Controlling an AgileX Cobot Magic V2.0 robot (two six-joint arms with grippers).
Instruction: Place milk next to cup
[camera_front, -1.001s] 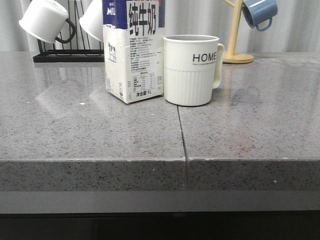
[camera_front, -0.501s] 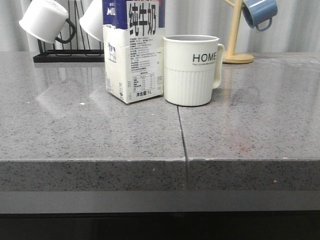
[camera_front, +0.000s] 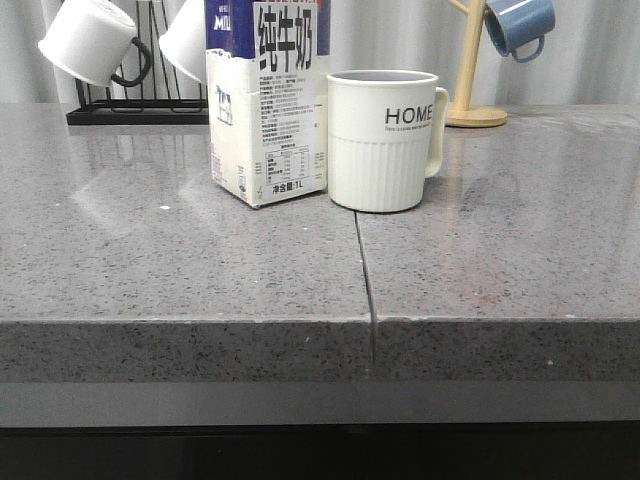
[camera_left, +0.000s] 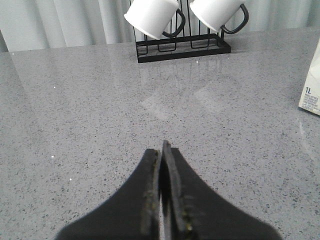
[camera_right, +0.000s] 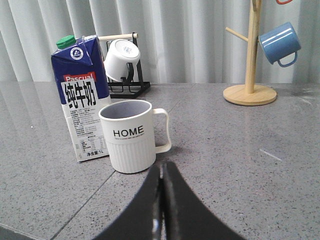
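Observation:
The milk (camera_front: 268, 100), a tall cream carton with a dark blue top and Chinese characters, stands upright on the grey counter, just left of the cup (camera_front: 383, 140), a cream ribbed mug lettered "HOME". They are close side by side. The right wrist view shows the milk (camera_right: 81, 117) and the cup (camera_right: 131, 135) ahead of my right gripper (camera_right: 161, 167), which is shut and empty, short of the cup. My left gripper (camera_left: 162, 150) is shut and empty over bare counter; a corner of the milk (camera_left: 311, 90) shows at the view's edge. Neither gripper shows in the front view.
A black rack (camera_front: 130, 110) with small white mugs (camera_front: 90, 40) stands at the back left. A wooden mug tree (camera_front: 470, 70) holding a blue mug (camera_front: 518, 25) stands at the back right. A seam (camera_front: 365, 290) runs across the counter toward its front edge.

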